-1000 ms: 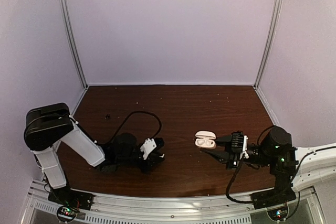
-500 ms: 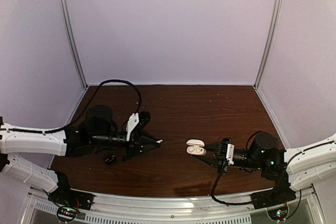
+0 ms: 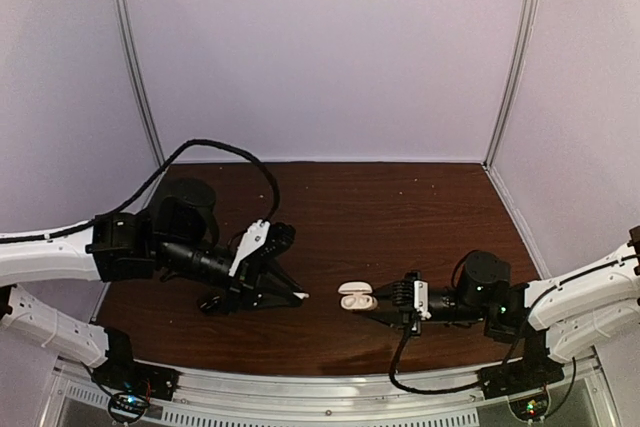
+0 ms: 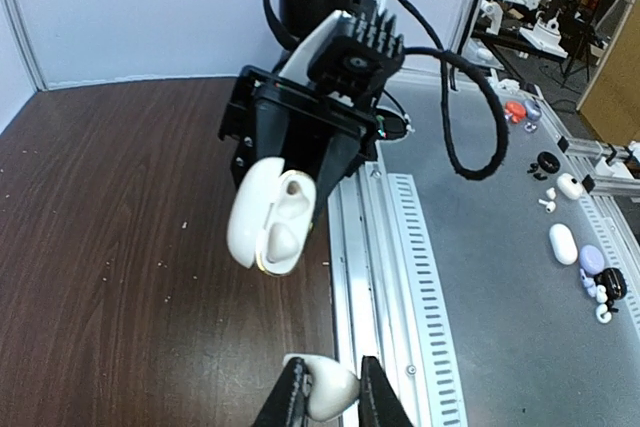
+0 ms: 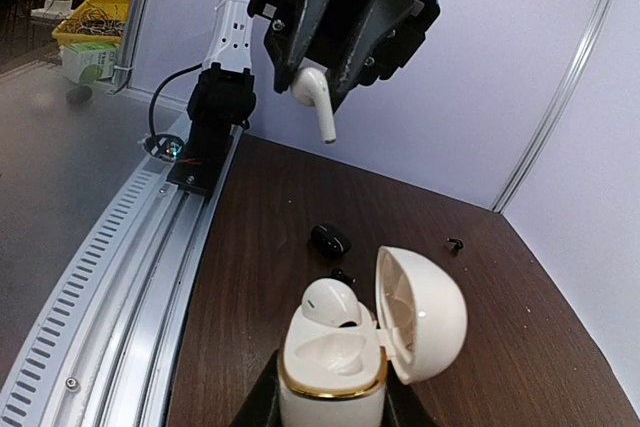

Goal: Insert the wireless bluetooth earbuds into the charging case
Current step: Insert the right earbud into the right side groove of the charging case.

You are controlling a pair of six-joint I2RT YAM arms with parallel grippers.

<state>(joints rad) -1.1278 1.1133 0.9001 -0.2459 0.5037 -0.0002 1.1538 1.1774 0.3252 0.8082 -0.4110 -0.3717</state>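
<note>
My right gripper [image 3: 378,299] is shut on a white charging case [image 3: 356,296] with a gold rim, held above the table with its lid open. In the right wrist view the case [image 5: 335,372] holds one white earbud [image 5: 331,303] in its far well; the near well is empty. My left gripper [image 3: 291,294] is shut on a second white earbud [image 3: 301,295], a short way left of the case. This earbud also shows between the fingertips in the left wrist view [image 4: 330,390] and, stem down, in the right wrist view [image 5: 316,97]. The two grippers face each other.
A small black case [image 5: 331,239] and a tiny black earbud [image 5: 342,274] lie on the brown table beyond the white case. Another tiny black piece [image 5: 455,243] lies farther right. A metal rail [image 4: 375,277] runs along the table's near edge.
My right gripper has carried the open case leftward and lower. My left gripper, holding the earbud, has dropped lower, so the gap between the two has narrowed.
</note>
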